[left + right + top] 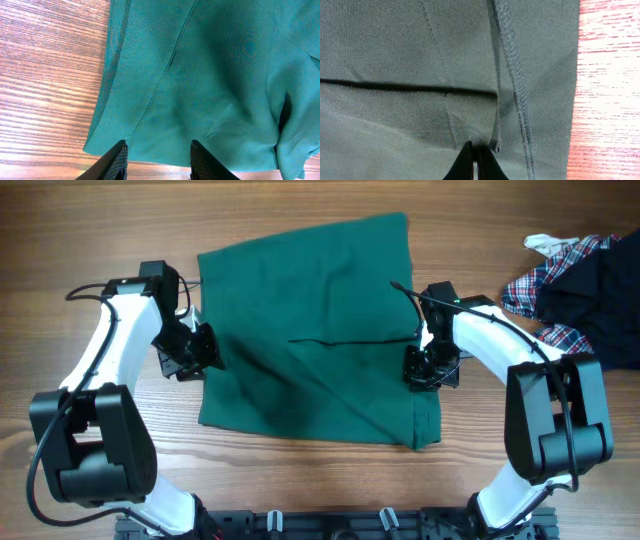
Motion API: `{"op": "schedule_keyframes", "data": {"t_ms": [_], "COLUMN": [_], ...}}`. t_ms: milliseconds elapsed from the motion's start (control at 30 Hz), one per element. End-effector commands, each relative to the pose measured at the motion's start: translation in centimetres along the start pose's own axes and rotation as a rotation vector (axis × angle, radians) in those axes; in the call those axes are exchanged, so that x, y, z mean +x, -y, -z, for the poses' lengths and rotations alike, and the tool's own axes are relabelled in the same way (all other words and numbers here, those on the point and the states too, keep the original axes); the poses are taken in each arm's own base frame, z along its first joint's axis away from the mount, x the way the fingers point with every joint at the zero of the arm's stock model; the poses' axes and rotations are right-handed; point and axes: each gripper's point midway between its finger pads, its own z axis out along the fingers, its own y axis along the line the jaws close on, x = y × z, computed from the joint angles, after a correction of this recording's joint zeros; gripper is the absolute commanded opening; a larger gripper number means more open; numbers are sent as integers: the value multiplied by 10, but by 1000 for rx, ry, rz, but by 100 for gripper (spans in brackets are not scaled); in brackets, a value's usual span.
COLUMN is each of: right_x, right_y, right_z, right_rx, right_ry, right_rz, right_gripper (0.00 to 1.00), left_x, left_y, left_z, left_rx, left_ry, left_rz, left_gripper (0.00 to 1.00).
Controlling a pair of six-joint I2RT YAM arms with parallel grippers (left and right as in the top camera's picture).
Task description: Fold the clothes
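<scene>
Overhead shows the clothes [300, 310] dark green, flat, partly folded over.

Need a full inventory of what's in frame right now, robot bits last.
green garment: 1, dark green, spread mid-table, partly folded
plaid shirt: 1, red-white-blue, bunched at table's right edge
navy garment: 1, dark navy, lying on the plaid shirt
white cloth: 1, white, poking out beside the plaid shirt; unclear what it is
table: 1, brown wood grain, under everything
arms: 2, white and black, left and right of the green garment
left hand: 1, black, open at the garment's left edge
right hand: 1, black, shut, near the garment's right hem; pinch unclear
</scene>
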Motion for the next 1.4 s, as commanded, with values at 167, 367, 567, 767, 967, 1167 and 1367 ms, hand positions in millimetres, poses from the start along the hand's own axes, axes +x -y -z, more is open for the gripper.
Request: {"op": "schedule_keyframes", "data": {"t_ms": [167,367,567,767,967,1167,1367], "right_x": [-26,-47,-68,-94,-102,-108,-120], "right_y": [-17,-22,7,14,22,19,-58], "right_z": [20,36,43,51,56,87,133], "right_rx": [-38,-29,75,67,119,143,-184], "right_ry": [79,156,249,349,395,411,442], "right_rz": [12,20,-74,-92,-100,-104,181], "right_gripper": [4,4,4,4,20,90,97], "left_x": [3,3,3,3,3,-6,-50], "left_y": [2,2,2,2,2,5,40], "left_z": [3,3,3,3,3,5,15], "left_rx": [14,14,14,14,14,25,161], "left_ry": [6,6,6,6,6,41,228], "left_rz": [-6,-6,-6,-6,-6,-22,-126], "left_gripper": [40,41,41,41,41,45,73]}}
